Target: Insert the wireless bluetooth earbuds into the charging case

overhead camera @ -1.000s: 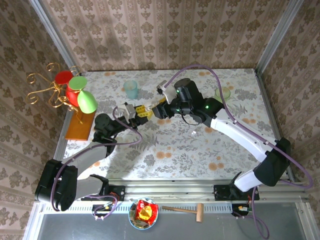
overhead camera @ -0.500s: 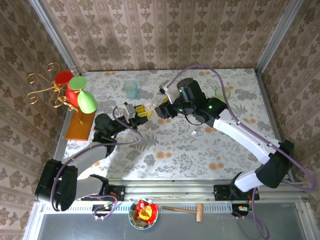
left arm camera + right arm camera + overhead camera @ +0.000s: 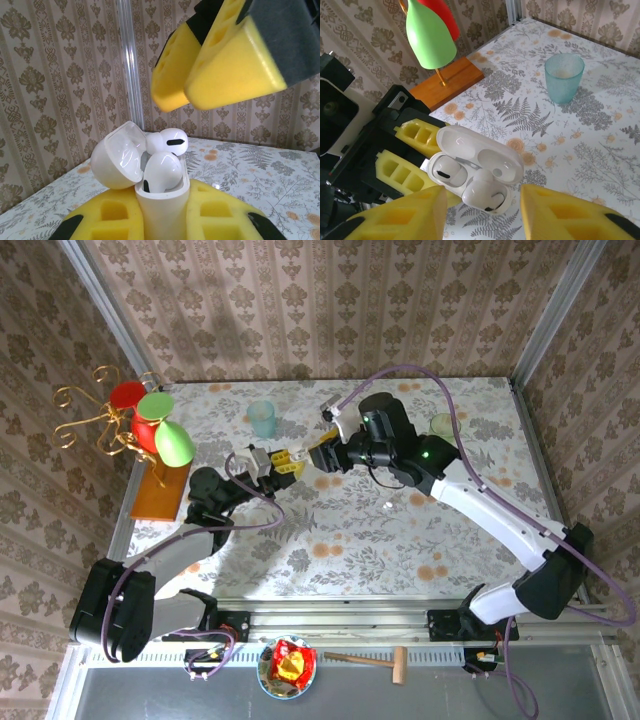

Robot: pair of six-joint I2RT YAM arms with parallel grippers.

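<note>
White and glossy, the charging case (image 3: 117,157) stands upright between the yellow foam pads of the left tool (image 3: 162,227), which is clamped tight on the lower body of the case. The lid is swung back to one side. Both wireless bluetooth earbuds (image 3: 162,170) sit in the wells beneath it, their rounded heads standing proud of the rim. I cannot tell whether they are pushed fully home.

The right tool (image 3: 482,196) hangs directly above the open case with its two yellow fingers (image 3: 405,217) partly open and nothing held between them. In the left wrist view its fingertips are just above the earbuds, with a clear gap below them, touching neither the earbuds nor the lid.

In the top view the two tools sit tip to tip above the flower-patterned surface (image 3: 600,150). A translucent teal cup (image 3: 563,77) stands ahead of the right tool, well apart from it. Past the left tool, a green cone (image 3: 431,32) and a red piece rise on a thin stem from a wooden block (image 3: 447,80).
</note>
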